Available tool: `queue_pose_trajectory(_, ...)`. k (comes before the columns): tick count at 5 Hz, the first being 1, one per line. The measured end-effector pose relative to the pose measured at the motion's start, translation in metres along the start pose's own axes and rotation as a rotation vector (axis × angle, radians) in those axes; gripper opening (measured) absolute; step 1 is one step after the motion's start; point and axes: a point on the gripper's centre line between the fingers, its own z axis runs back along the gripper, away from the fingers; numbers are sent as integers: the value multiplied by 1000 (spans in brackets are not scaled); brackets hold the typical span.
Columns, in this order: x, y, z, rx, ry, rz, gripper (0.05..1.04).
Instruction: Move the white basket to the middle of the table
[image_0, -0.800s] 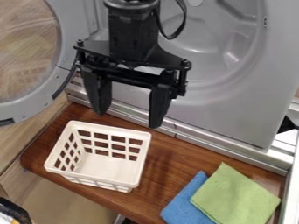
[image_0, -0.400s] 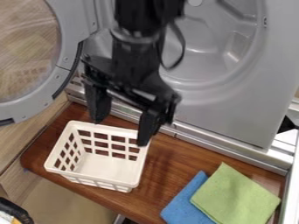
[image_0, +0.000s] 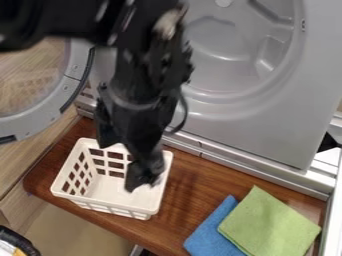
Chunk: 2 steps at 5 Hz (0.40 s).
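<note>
Hanging right over the white basket (image_0: 69, 172), here's the black end effector (image_0: 119, 167), blurred but with its two fingers spread apart; one finger stands lower in the view, its tip against the basket's open inside, while the other shows by the back rim; whether either touches the plastic, I cannot tell from here; the arm (image_0: 73, 20) comes in from the upper left, dark across the top. And the basket itself, folks, sits upright on the left part of the brown wooden bench (image_0: 200, 187), open side up, grid walls showing, close to the front edge; over at the right end lies a green cloth (image_0: 270, 225), overlapping a blue cloth (image_0: 210, 232) beneath it; behind them all runs a metal rail (image_0: 234, 162) along the back edge, with a big grey machine panel (image_0: 267, 130) above and a round-windowed door (image_0: 40, 117) at the left.
</note>
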Motion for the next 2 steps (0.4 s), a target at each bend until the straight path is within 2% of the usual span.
queue_pose_trajectory(1, -6, 9, -29, -30, -7, -174, 999)
queue_pose_trajectory(2, -2, 11, -49, -96, -19, -301, 999)
